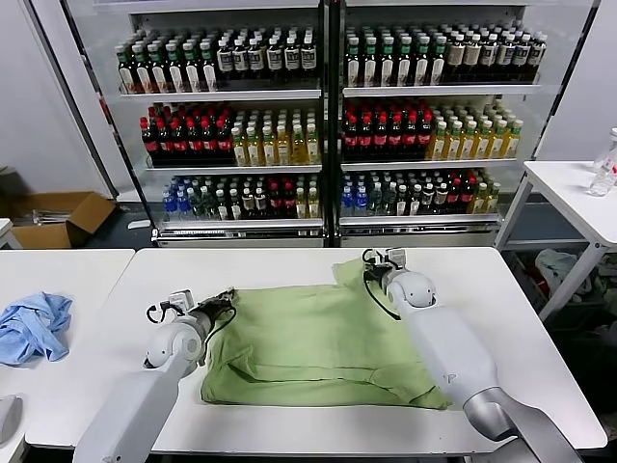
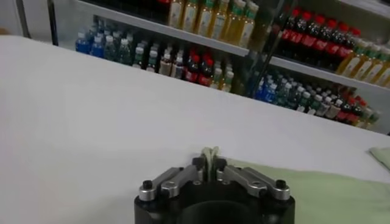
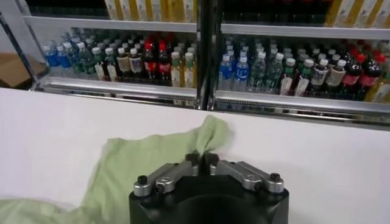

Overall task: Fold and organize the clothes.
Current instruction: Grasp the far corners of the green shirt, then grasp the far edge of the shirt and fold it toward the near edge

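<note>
While both arms sit pinched on the cloth, you should read the scene from the biggest thing down to the smallest.

Cooler: a glass-door drinks cooler point(image 1: 328, 116) stands behind the tables, well apart from the work; you can ignore it.

Table: the white table point(image 1: 501, 318) carries the whole job, with bare top on both sides of the cloth.

Shirt: the light green shirt point(image 1: 318, 347) lies mostly flat in the middle of the table, part folded, with one flap point(image 3: 210, 131) running out toward the far edge.

Blue cloth: a smaller blue cloth point(image 1: 34, 326) lies bunched on the neighbouring table to your left, well apart, and is not part of this fold.

Right gripper: the right gripper point(image 1: 371, 258) is at the shirt's far right corner, jaws closed tight with a pinch of green fabric between them.

Left gripper: the left gripper point(image 1: 228, 292) is at the shirt's far left edge, jaws closed, and its wrist view shows a thin fold of cloth point(image 2: 211, 159) nipped between the tips.

Risk, thin grip: each hold looks like a small bite of soft fabric, so a quick lift could pull it free.

Risk, uneven lift: if you raise one arm ahead of the other, the shirt will likely skew and the fold will land crooked.

Risk, extra layers: you may have caught only the top layer, or two layers, on the left; the pictures do not settle which.
</note>
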Motion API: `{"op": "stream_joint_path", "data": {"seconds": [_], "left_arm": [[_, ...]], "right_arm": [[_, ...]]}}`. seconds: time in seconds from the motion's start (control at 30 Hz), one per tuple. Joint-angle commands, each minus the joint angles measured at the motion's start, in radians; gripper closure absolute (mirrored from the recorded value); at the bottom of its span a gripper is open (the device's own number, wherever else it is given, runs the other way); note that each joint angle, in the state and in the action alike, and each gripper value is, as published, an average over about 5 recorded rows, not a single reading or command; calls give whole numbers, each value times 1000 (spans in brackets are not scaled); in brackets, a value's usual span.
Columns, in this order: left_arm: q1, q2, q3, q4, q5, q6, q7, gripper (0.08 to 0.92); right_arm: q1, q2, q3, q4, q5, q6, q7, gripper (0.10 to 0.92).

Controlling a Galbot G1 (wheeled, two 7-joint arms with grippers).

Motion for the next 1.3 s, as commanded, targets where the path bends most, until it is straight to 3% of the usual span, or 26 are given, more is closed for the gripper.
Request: {"op": "stream_joint_path", "data": {"seconds": [0.03, 0.63, 0.93, 1.3], "left_arm": [[29, 7, -55, -69, -139, -45, 11, 900], [244, 93, -252, -411, -323, -37, -12, 911], [383, 129, -269, -556, -269, -13, -40, 911], [446, 144, -226, -589, -23, 28, -34, 911]], "right_arm": [[-43, -63, 16, 212, 59, 23, -5, 918], [-417, -331, 212, 758, 170, 6, 59, 918], [-771, -361, 394, 1022, 163, -25, 106, 918], [-1030, -276, 506, 1103, -6, -27, 117, 915]]}}
